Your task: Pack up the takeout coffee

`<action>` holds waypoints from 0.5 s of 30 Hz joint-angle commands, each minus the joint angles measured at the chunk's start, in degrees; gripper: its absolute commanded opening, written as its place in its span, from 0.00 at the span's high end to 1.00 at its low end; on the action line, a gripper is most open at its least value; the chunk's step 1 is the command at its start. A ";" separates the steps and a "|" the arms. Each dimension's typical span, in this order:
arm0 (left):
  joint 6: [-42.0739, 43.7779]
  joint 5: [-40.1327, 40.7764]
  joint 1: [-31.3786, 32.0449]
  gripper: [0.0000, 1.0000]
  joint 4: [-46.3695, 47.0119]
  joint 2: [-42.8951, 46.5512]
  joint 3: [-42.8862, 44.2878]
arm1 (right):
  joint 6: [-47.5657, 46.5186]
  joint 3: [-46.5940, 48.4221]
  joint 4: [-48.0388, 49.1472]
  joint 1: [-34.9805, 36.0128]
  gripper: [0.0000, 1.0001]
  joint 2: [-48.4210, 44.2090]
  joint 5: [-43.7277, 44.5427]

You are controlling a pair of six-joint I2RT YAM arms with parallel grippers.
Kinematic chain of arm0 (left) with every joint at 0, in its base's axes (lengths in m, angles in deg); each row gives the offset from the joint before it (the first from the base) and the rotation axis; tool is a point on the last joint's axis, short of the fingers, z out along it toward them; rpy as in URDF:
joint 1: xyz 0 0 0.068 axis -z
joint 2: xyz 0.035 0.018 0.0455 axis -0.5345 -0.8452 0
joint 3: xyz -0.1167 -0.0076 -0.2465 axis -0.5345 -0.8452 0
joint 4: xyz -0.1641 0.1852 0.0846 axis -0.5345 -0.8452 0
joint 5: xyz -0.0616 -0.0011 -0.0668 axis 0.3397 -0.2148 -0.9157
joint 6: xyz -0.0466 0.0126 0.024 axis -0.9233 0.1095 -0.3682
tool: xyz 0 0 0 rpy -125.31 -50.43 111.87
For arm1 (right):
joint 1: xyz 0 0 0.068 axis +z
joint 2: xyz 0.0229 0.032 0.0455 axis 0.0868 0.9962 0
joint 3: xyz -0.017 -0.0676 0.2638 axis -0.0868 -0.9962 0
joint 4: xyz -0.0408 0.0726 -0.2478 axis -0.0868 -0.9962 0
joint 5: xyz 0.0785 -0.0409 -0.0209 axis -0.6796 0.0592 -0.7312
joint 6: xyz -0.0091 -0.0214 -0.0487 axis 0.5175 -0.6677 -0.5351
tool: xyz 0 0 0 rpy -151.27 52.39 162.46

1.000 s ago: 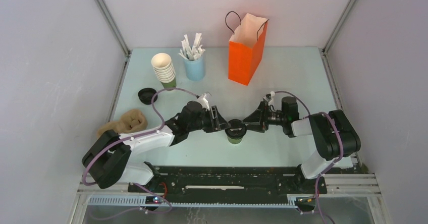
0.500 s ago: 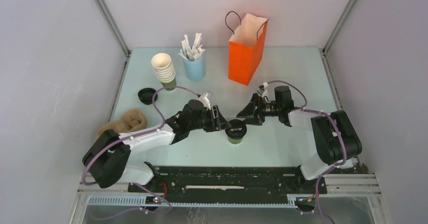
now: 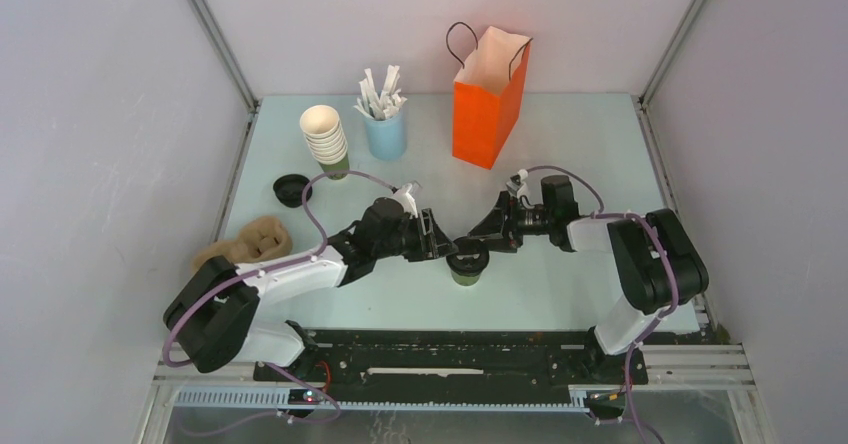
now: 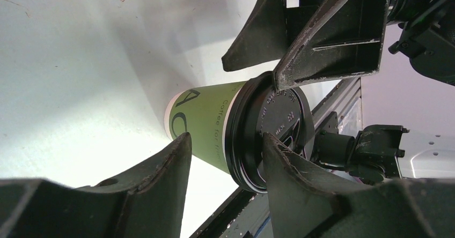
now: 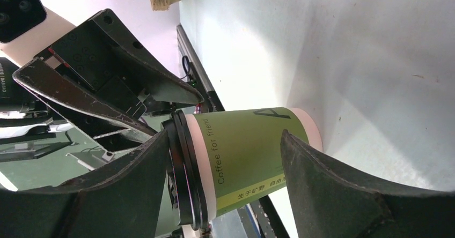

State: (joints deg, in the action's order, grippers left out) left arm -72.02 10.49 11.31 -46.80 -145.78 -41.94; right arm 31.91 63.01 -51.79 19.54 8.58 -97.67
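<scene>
The takeout coffee (image 3: 467,261) is a small green paper cup with a black lid. It stands upright at the near middle of the table. My left gripper (image 3: 447,247) is open at the cup's left side. In the left wrist view (image 4: 225,140) one tip overlaps the lid (image 4: 268,131) and the other is near the cup's base. My right gripper (image 3: 473,238) is open at the cup's far right side. In the right wrist view (image 5: 225,137) its fingers straddle the cup (image 5: 247,152). One right finger (image 4: 322,50) rests at the lid's rim. Neither gripper holds the cup.
An orange paper bag (image 3: 487,104) stands open at the back. A light blue cup of white sticks (image 3: 385,129) and a stack of cream-and-green cups (image 3: 325,139) are at the back left. A spare black lid (image 3: 291,189) and a cardboard carrier (image 3: 250,244) lie at the left.
My right gripper swung away from the cup toward the back, then came in to the left against the lid. My left arm and the cup have not moved.
</scene>
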 commanded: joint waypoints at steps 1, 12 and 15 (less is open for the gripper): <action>1.55 2.48 0.33 0.45 -2.09 -0.93 -2.16 | -6.67 -2.04 -8.87 0.69 0.20 -0.74 10.77; 2.64 2.21 0.34 0.41 -4.04 -0.17 0.73 | -8.93 0.65 -16.07 1.64 0.12 -10.26 7.29; 3.79 1.88 0.33 0.32 -6.08 0.47 3.21 | -7.52 -0.84 -12.45 0.67 0.16 -8.64 6.02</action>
State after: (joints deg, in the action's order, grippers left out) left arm -71.71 10.93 11.35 -47.11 -145.85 -41.94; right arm 25.59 63.25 -65.56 20.70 -0.90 -91.09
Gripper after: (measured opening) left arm 0.632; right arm 0.865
